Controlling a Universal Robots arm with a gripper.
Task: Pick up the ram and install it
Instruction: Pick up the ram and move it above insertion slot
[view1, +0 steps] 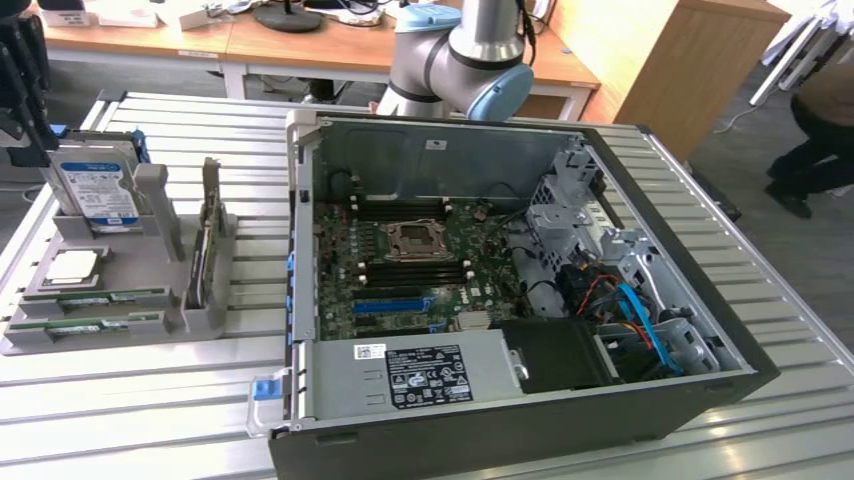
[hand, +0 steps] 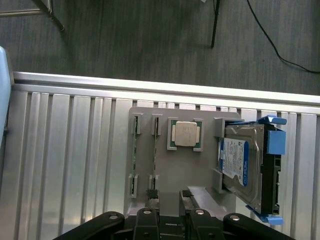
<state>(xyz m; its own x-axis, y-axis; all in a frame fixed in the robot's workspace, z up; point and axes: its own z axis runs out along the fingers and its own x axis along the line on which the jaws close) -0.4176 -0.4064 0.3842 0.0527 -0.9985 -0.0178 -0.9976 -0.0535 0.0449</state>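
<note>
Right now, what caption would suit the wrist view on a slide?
Hand above a grey holder carrying two ram sticks, a processor chip and a hard drive, on a slatted table.

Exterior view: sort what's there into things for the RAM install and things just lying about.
For the job: RAM sticks in the parts tray; motherboard inside the open computer case.
Lying about: hard drive, CPU chip, expansion card, all on that tray; power supply.
</note>
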